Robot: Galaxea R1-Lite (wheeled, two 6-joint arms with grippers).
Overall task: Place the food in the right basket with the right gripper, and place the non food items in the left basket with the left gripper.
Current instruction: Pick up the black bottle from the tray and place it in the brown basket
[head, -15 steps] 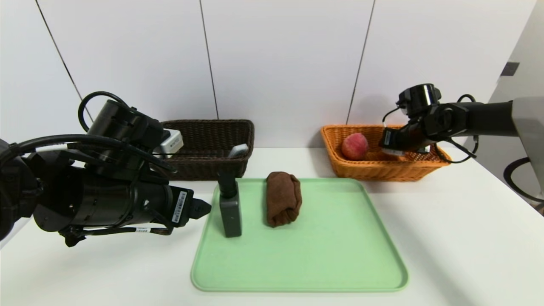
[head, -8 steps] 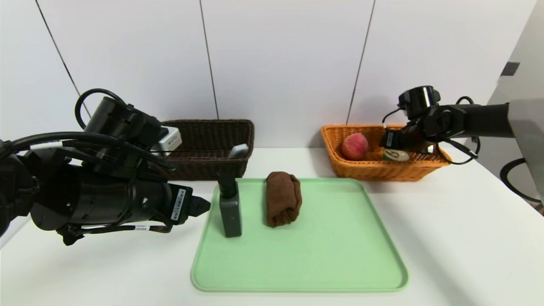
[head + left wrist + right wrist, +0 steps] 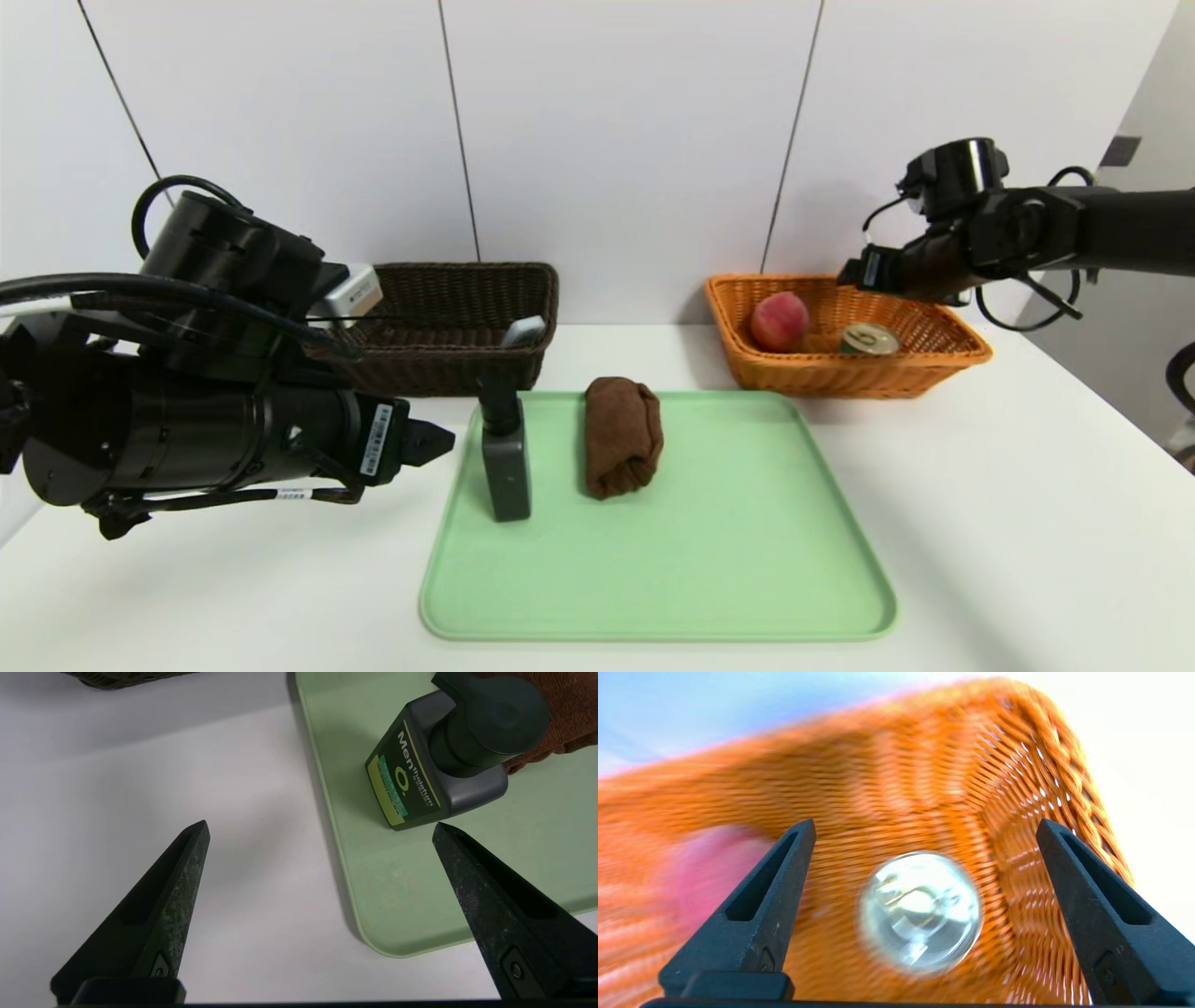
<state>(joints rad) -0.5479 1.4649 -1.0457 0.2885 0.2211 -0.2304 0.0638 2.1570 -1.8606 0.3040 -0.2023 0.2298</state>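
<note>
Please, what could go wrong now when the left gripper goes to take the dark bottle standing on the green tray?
The dark bottle stands upright near the tray edge; the open left gripper could tip it if one finger strikes first. The brown towel lies close to the right of it and might snag. The bottle's wide cap may hinder a high grip.

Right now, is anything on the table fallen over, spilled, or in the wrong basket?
Nothing stands out. The peach and can sit in the orange basket; the dark bottle stands upright on the green tray beside the rolled brown towel. No spill shows. Both the left gripper and right gripper are open and empty.
</note>
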